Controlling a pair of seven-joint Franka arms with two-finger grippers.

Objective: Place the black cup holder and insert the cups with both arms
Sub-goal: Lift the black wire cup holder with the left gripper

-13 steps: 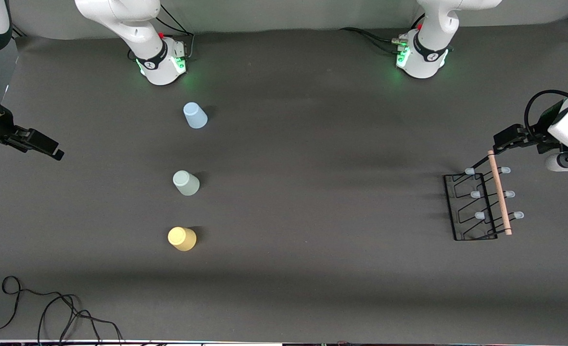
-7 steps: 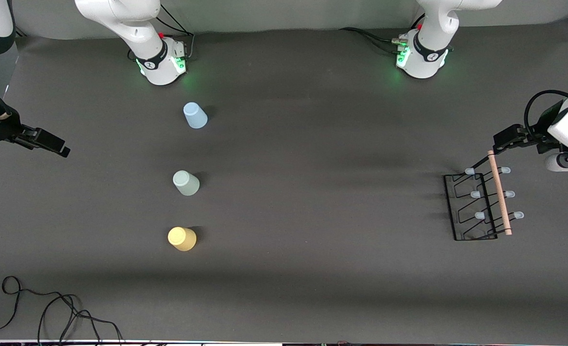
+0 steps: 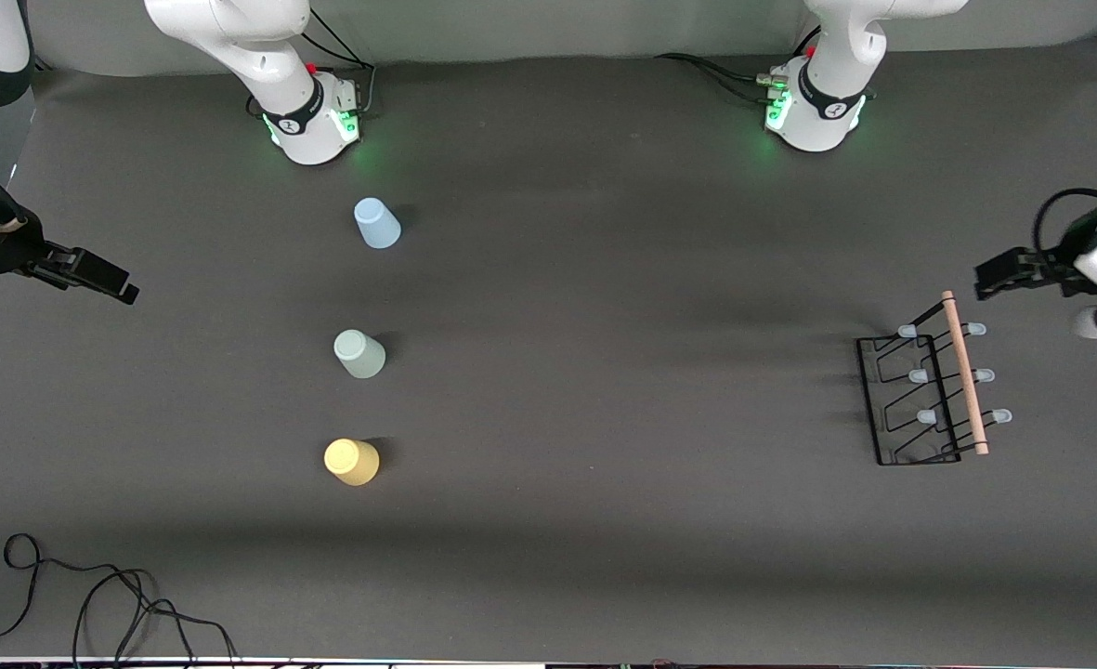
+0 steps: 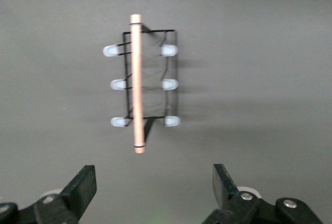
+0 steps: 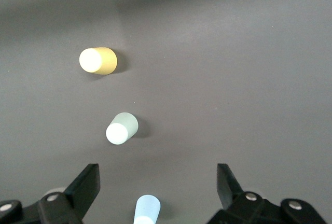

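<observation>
- Three cups, blue (image 3: 376, 224), grey-green (image 3: 359, 354), yellow (image 3: 351, 462), stand inverted, unplaced, toward the right arm's end.
- We see the left gripper (image 4: 153, 187) spread near the black cup holder (image 3: 924, 395), empty.
- We judge grasping its handle comes next; the right gripper (image 5: 157, 186), spread, waits.

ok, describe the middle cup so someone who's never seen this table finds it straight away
Start at the right arm's base and follow the line of three upside-down cups running from it toward the front camera. The one you want is the grey-green cup, second in that line. It sits between the light blue cup, nearer the base, and the yellow cup, nearest the camera; its pale grey-green colour sets it apart.
</observation>
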